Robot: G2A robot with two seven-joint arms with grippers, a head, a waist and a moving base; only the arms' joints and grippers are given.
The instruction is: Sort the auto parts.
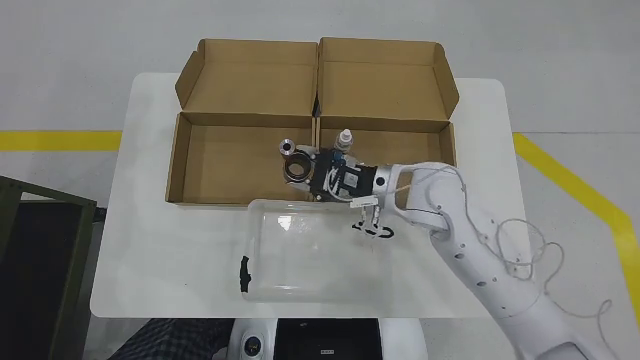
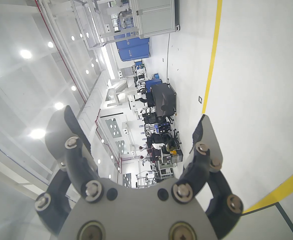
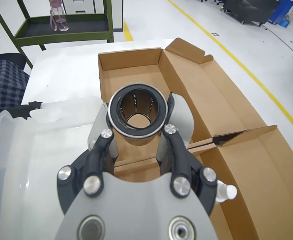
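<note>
My right gripper [image 3: 137, 104] is shut on a linear bearing [image 3: 137, 112], a metal sleeve with black end rings and rows of small balls inside. In the top view the bearing [image 1: 297, 168] hangs over the right end of the left cardboard box [image 1: 215, 170], close to the wall shared with the right cardboard box [image 1: 410, 148]. A small silver part [image 1: 287, 146] lies in the left box just beyond the bearing. A white-capped part [image 1: 345, 138] sits in the right box by the shared wall. My left gripper [image 2: 136, 115] is open, holds nothing and points out at the room.
A clear plastic bin [image 1: 262, 260] with a black tape patch [image 1: 243, 273] stands on the white table [image 1: 140, 210] in front of the boxes. Both box lids [image 1: 380, 80] stand open at the back. A green shelf [image 1: 40, 250] stands left of the table.
</note>
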